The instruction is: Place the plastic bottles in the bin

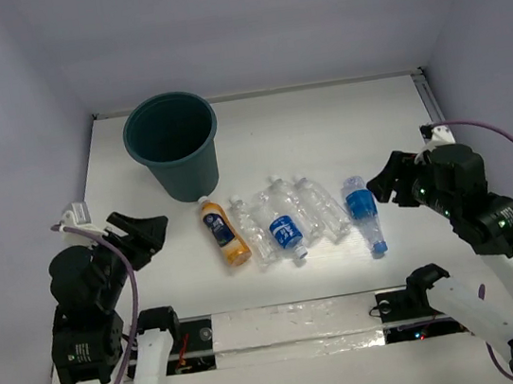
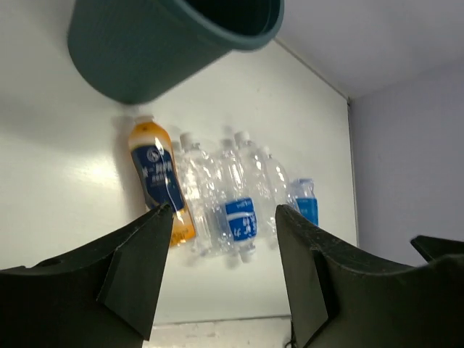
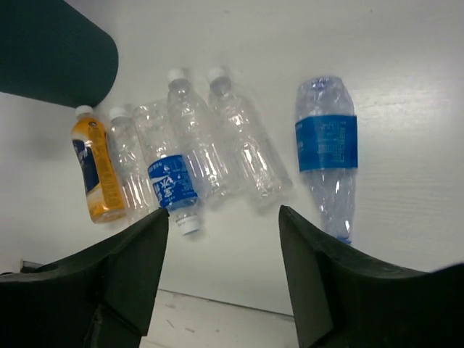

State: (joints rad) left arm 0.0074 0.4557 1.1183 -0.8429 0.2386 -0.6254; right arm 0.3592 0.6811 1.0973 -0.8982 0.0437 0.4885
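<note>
Several plastic bottles lie in a row on the white table. An orange bottle (image 1: 224,230) is leftmost, then clear ribbed bottles (image 1: 311,208), a blue-labelled bottle (image 1: 285,231) among them, and another blue-labelled bottle (image 1: 364,212) apart at the right. The dark teal bin (image 1: 173,144) stands upright behind the row at the left. My left gripper (image 1: 147,231) is open and empty, left of the orange bottle (image 2: 157,177). My right gripper (image 1: 384,179) is open and empty, just right of the right blue-labelled bottle (image 3: 328,148). The bin also shows in the left wrist view (image 2: 167,43).
A strip of silver tape (image 1: 294,322) runs along the table's near edge between the arm bases. Purple cables loop from both arms. Walls close in the table at back and sides.
</note>
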